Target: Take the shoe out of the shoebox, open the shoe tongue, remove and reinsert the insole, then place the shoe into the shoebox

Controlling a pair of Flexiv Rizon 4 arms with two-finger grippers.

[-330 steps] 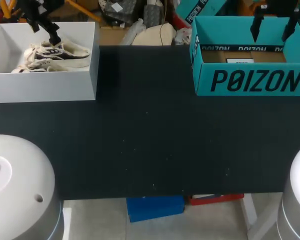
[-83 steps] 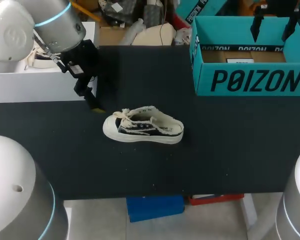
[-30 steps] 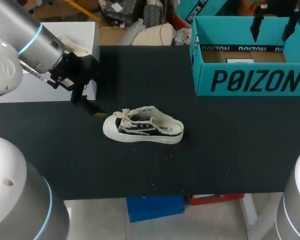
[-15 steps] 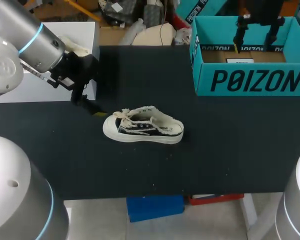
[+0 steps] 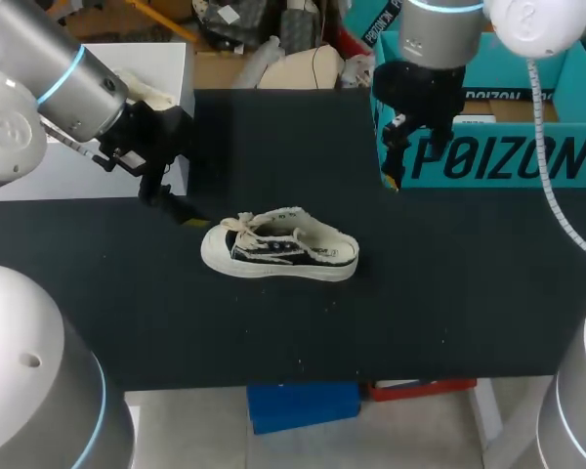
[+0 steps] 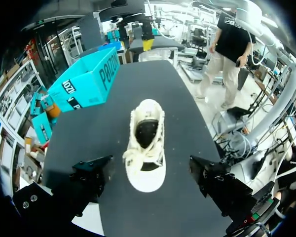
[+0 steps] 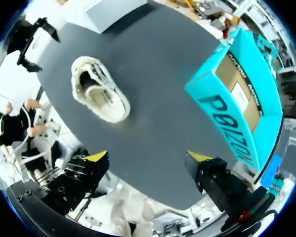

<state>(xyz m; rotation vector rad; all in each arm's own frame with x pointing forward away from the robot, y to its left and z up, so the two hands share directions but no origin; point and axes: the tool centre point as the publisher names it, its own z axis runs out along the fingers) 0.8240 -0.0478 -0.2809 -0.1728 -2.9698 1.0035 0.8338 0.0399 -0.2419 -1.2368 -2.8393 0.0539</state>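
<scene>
A cream and black low sneaker [image 5: 278, 249] lies on its sole on the dark table [image 5: 420, 293], toe toward the white shoebox [image 5: 39, 186]. My left gripper [image 5: 173, 207] hangs open just off the toe, near the white box's front corner. In the left wrist view the sneaker [image 6: 145, 143] lies ahead of the wide-apart fingers [image 6: 91, 177], toe nearest, laces loose. My right gripper [image 5: 396, 164] hangs open in front of the teal box [image 5: 508, 156], well apart from the shoe. The right wrist view looks down on the sneaker [image 7: 98, 91] beyond its open gripper [image 7: 147, 158].
The teal cardboard box [image 7: 241, 108] stands at the back right with its top open. The white shoebox [image 7: 108, 12] at the back left holds another shoe [image 5: 146, 93], mostly hidden by my left arm. The table ends well in front of the sneaker's side.
My right arm has swung from above the teal box down and left, to in front of the box's left corner. The left arm has moved too, and the sneaker has gone from the white shoebox to the table.
</scene>
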